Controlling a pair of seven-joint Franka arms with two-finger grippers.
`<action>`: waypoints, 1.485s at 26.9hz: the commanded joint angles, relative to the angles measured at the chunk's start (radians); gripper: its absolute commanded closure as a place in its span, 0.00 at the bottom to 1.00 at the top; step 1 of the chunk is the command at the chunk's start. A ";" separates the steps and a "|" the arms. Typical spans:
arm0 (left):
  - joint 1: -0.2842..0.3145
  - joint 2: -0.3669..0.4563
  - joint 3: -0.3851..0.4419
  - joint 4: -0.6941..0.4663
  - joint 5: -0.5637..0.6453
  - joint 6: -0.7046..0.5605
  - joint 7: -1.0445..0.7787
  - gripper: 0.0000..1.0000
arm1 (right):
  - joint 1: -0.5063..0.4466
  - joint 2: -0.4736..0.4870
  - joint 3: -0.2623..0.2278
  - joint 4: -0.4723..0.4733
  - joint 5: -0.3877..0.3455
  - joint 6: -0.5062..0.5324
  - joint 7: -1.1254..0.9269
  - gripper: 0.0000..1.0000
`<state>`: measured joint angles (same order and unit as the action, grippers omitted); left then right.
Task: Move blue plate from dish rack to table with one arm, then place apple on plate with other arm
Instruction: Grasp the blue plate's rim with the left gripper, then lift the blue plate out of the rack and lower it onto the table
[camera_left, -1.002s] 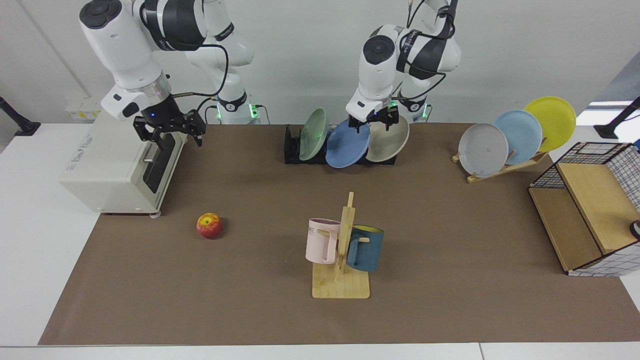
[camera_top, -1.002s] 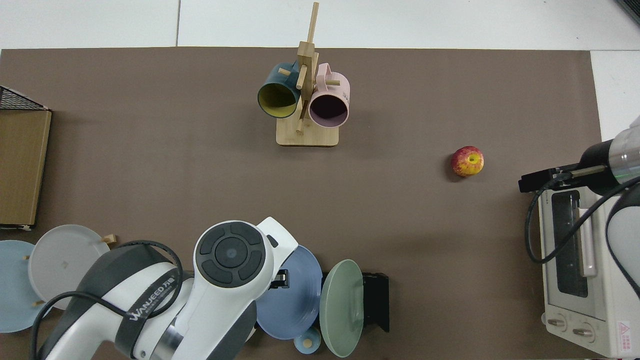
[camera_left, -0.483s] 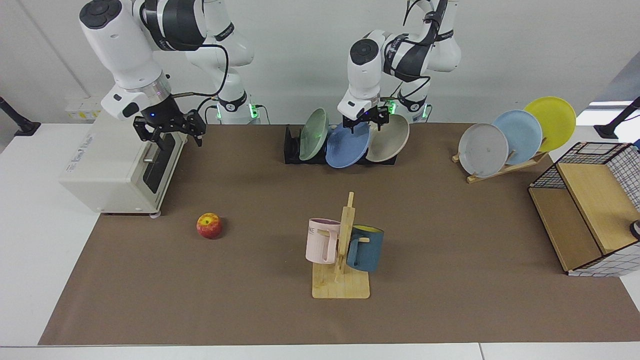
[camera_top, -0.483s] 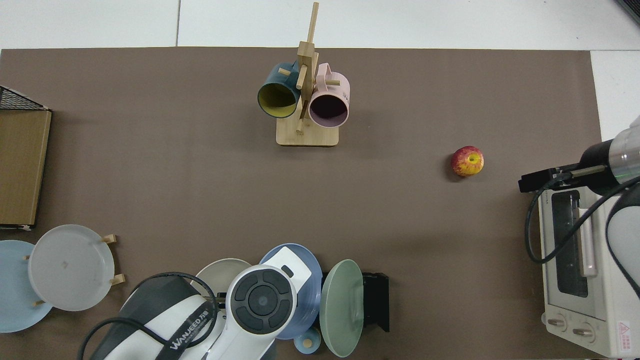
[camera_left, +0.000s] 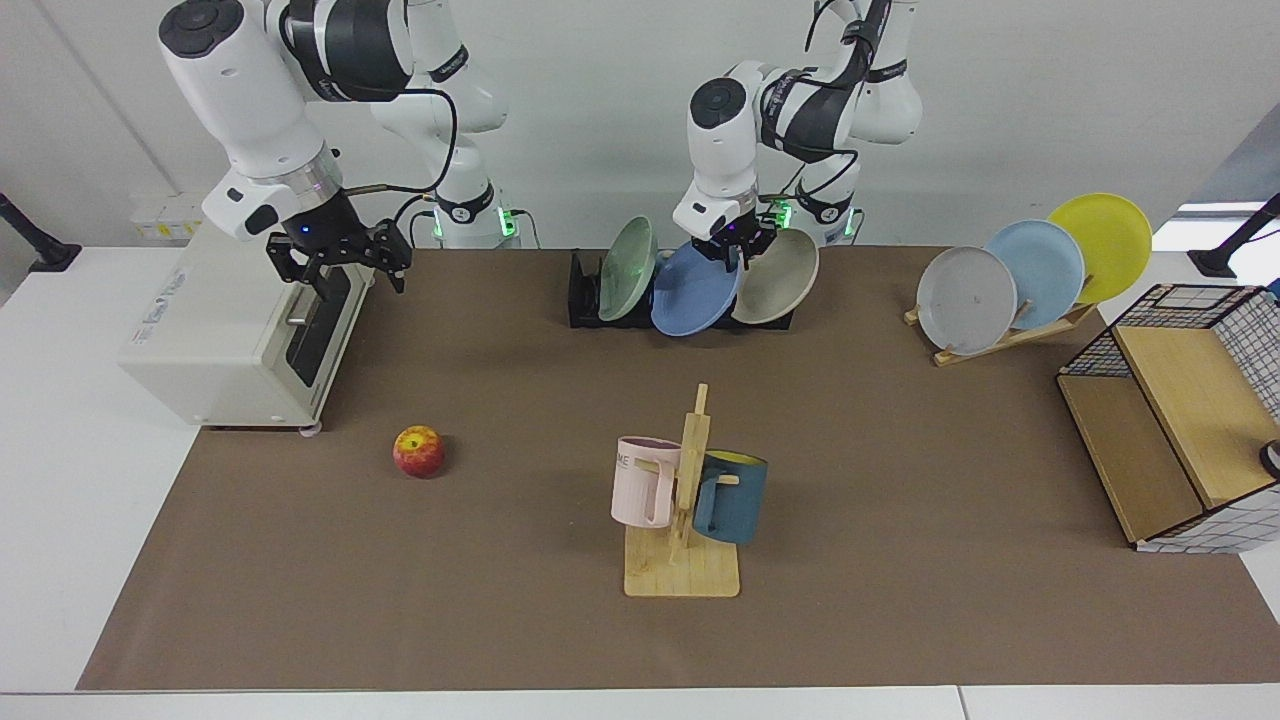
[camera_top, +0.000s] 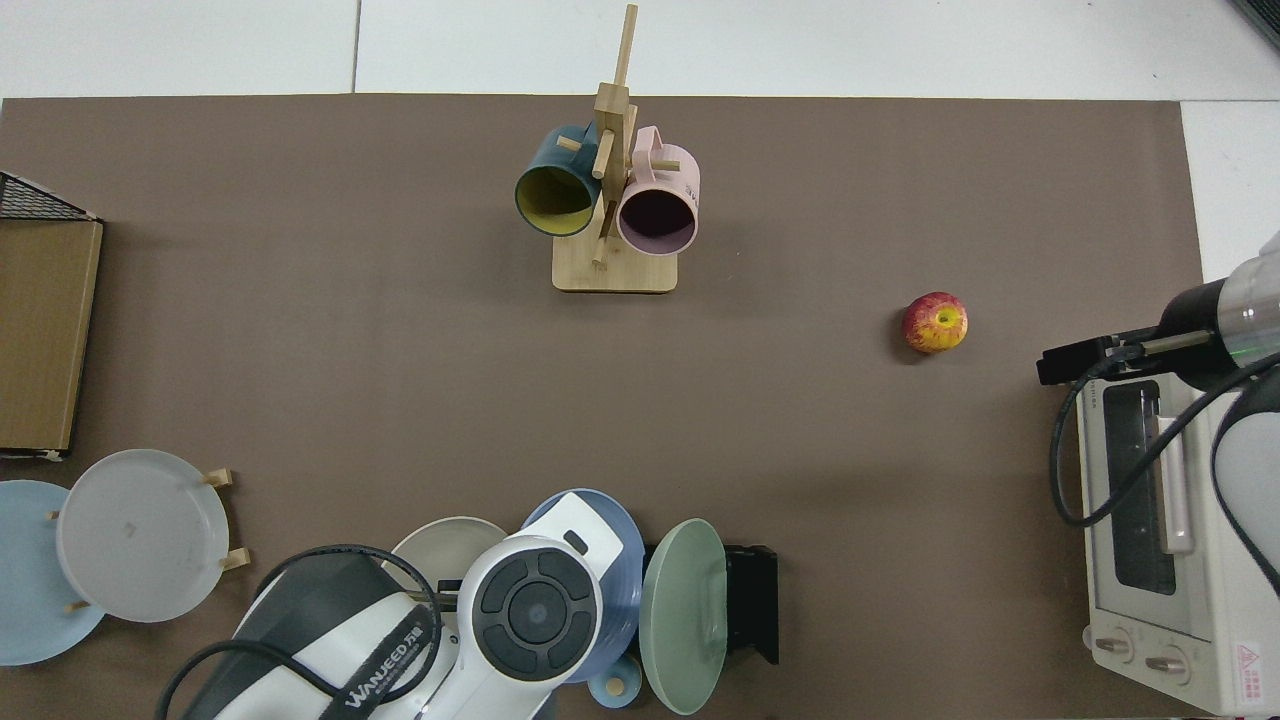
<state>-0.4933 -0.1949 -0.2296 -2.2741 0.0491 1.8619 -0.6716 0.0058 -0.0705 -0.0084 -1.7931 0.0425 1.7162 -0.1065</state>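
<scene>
Blue plate (camera_left: 694, 291) stood on edge in the dish rack (camera_left: 583, 296), leaning between green & beige plates; left pincer (camera_left: 734, 247) sat at its 1 o'clock rim, jaws straddling it, grip state unclear. Right pincer (camera_left: 338, 262) waited splayed, apple (camera_left: 418, 451) at its 5 o'clock

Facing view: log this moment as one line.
left claw: at top rim of round matte periwinkle-blue plate in black slotted rack | right claw: waiting above white toaster oven | small red-yellow apple: on brown mat
</scene>
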 joint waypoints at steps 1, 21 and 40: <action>-0.005 -0.011 0.007 0.042 0.055 -0.093 -0.034 1.00 | -0.009 -0.009 0.007 -0.003 -0.004 0.008 0.024 0.00; 0.122 0.006 0.022 0.255 0.094 -0.207 0.043 1.00 | -0.009 -0.009 0.007 -0.003 -0.004 0.008 0.024 0.00; 0.400 0.129 0.018 0.292 -0.215 0.072 0.428 1.00 | -0.009 -0.009 0.007 -0.003 -0.003 0.008 0.024 0.00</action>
<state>-0.1732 -0.1053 -0.2005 -2.0008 -0.0852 1.8957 -0.3124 0.0058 -0.0705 -0.0084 -1.7931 0.0425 1.7162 -0.1065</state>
